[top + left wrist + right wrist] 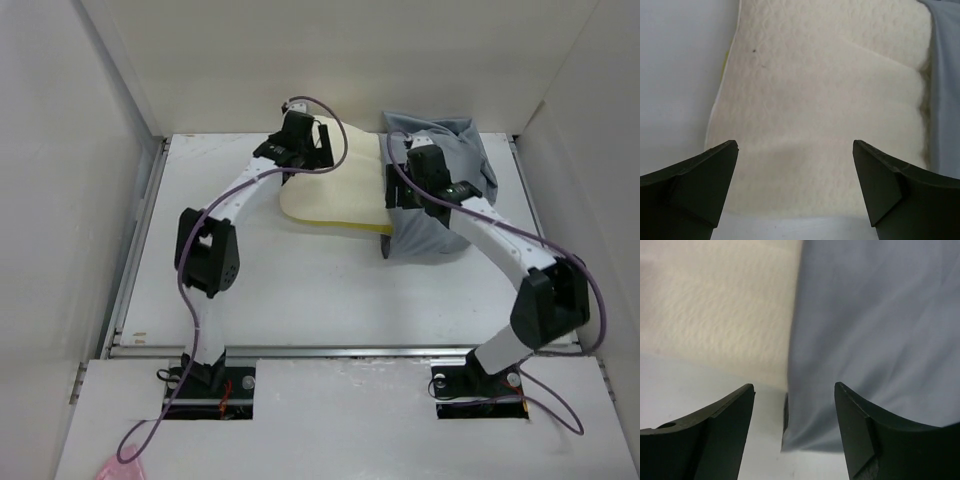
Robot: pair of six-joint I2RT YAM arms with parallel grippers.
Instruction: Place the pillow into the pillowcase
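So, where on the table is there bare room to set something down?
Free: the wide table strip between the pillow and the front rail; also a narrow strip left of the pillow, partly under the left arm. Crowded: back, just right of the middle, where pillow meets pillowcase.

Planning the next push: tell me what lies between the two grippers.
Just the pillow, its right end meeting the pillowcase; the top external view shows it.

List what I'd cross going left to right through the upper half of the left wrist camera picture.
table → pillow → pillowcase
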